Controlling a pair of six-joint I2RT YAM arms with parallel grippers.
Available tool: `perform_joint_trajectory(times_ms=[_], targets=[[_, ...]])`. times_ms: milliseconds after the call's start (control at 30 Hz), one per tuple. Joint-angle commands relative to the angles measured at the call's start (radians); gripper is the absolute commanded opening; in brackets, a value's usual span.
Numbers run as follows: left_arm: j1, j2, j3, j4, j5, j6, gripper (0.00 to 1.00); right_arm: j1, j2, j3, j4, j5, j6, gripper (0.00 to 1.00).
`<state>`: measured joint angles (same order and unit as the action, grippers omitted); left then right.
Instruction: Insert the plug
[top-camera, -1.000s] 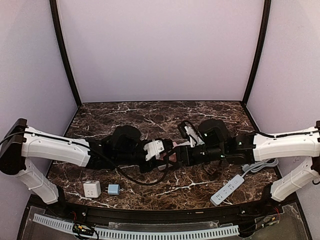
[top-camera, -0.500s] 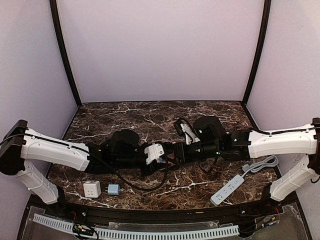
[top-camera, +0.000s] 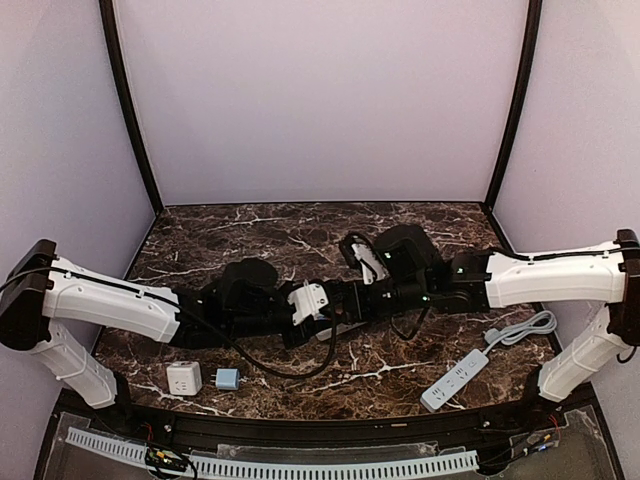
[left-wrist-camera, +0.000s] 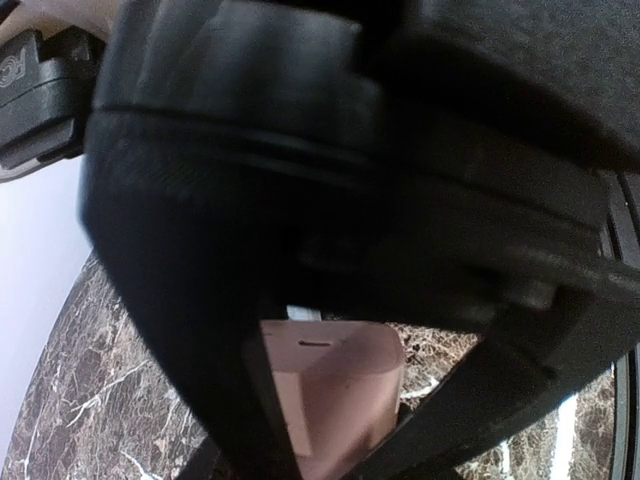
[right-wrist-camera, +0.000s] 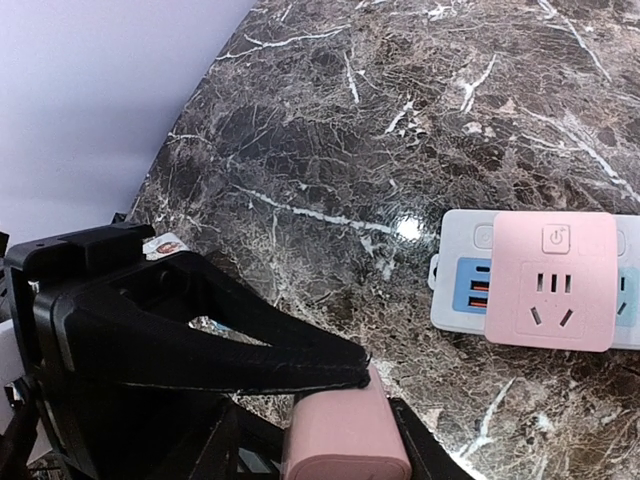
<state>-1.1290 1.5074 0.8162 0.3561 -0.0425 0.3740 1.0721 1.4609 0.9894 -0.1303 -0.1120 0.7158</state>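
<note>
Marbled counter (top-camera: 300, 235), arms meeting at centre. The right gripper (top-camera: 345, 303) is closing on the pink plug (right-wrist-camera: 345, 445). The left gripper (top-camera: 322, 318) overlaps it, and is closed on it. The pink socket (right-wrist-camera: 555, 280) lies at the plug's 2 o'clock in the right wrist view. Step in hand: probably transfer or carry. Next move: the right gripper closes on the plug and the left lets go. Since one second ago, the right arm has shifted toward 9 o'clock.

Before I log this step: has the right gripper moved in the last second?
Yes. Seen from above, the right gripper, closing on the pink plug, shifted left, away from the white power strip, which stayed put.
</note>
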Motion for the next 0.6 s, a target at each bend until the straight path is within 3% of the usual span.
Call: perform_joint_trajectory(times_ms=[0, 467, 567], targets=[[-0.005, 0.000, -0.026, 0.036, -0.026, 0.024, 0.01, -0.003, 0.006, 0.020, -0.037, -0.009, -0.020, 0.47], [-0.006, 0.024, -0.038, 0.057, -0.025, 0.057, 0.01, -0.017, 0.060, 0.061, -0.070, 0.010, -0.056, 0.38], [-0.008, 0.028, -0.038, 0.061, -0.029, 0.062, 0.01, -0.023, 0.075, 0.073, -0.071, 0.003, -0.062, 0.30]])
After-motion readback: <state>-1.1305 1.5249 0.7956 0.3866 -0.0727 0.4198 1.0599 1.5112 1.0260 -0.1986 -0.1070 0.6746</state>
